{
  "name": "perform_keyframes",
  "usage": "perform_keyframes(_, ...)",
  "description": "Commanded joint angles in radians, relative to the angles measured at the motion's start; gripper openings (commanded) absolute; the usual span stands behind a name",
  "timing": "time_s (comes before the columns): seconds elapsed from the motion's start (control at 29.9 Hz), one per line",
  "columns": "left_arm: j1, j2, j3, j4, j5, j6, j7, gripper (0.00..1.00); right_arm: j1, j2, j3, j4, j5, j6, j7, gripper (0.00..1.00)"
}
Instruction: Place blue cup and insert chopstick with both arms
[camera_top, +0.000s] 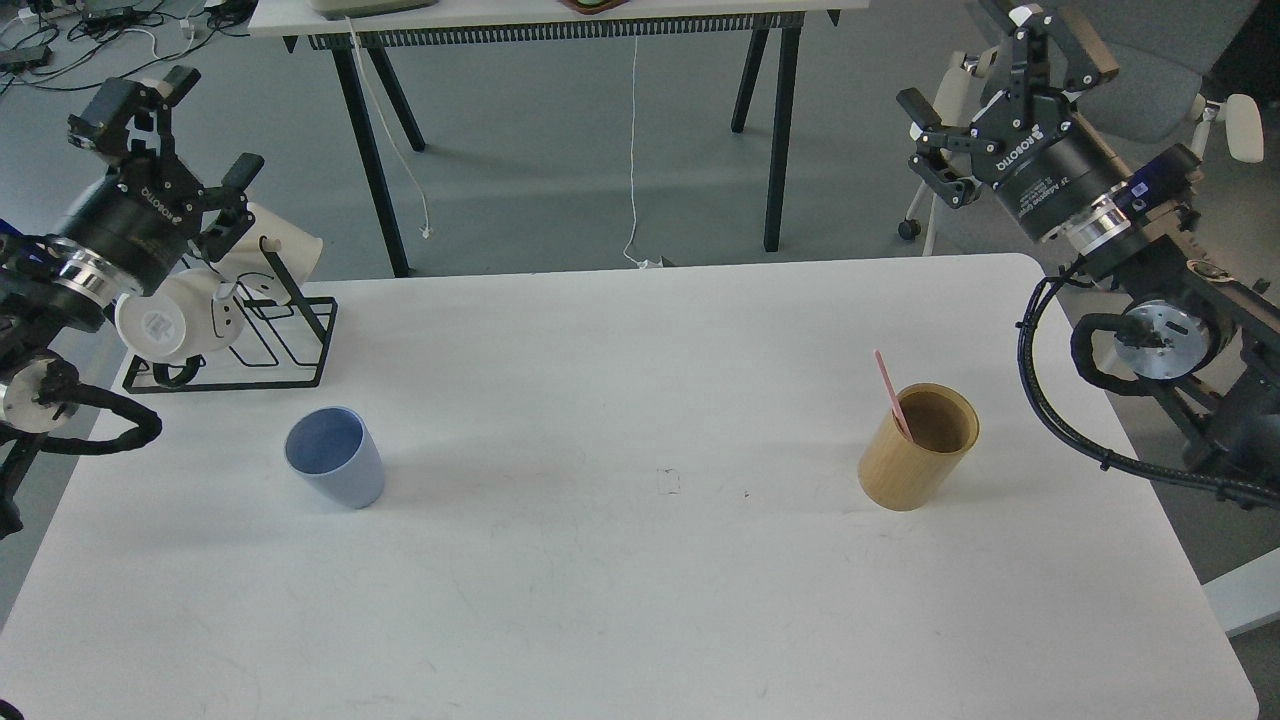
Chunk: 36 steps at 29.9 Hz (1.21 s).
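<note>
Blue cup (335, 457) upright on table (640, 600), lower left of frame, empty. Chopstick (892, 393) leans inside wooden holder (918, 446), right of centre, well apart from cup.

Left gripper (170, 125) raised at upper left beside mug rack (240, 330), fingers apart, empty. Right gripper (975, 95) raised at upper right, fingers apart, empty.

Judgement: cup placing looks done; chopstick not yet in cup, so insertion remains.

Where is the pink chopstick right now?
In the head view the pink chopstick stands leaning inside the tan wooden holder on the table's right side, far from the blue cup at the left.
</note>
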Motion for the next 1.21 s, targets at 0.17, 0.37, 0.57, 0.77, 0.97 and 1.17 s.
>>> perform_keyframes(0.17, 0.000, -0.001, 0.002, 0.000, 0.000, 0.000, 0.000, 1.00, -0.005, 0.000, 0.000, -0.001, 0.000, 0.000, 0.000, 1.00)
perform_keyframes(0.37, -0.002, -0.003, -0.001, 0.000, 0.000, 0.000, 0.000, 1.00, -0.002, 0.026, -0.007, 0.001, -0.002, 0.000, 0.000, 1.00)
perform_keyframes(0.57, -0.011, -0.027, 0.017, -0.003, 0.044, 0.000, 0.000, 1.00, -0.001, 0.026, -0.018, 0.012, -0.003, 0.000, 0.000, 1.00)
perform_keyframes(0.77, -0.006, 0.104, 0.017, -0.138, 0.125, 0.000, 0.000, 1.00, 0.001, 0.010, -0.009, 0.007, -0.003, 0.000, 0.000, 0.99)
perform_keyframes(0.97, 0.003, 0.357, 0.018, -0.490, 0.522, 0.000, 0.000, 1.00, -0.002, -0.013, -0.007, 0.009, -0.002, 0.000, 0.000, 0.99)
perform_keyframes(1.17, 0.006, 0.497, 0.161, -0.649, 0.941, 0.000, 0.000, 1.00, -0.013, -0.015, -0.006, 0.009, -0.002, 0.000, 0.000, 0.99)
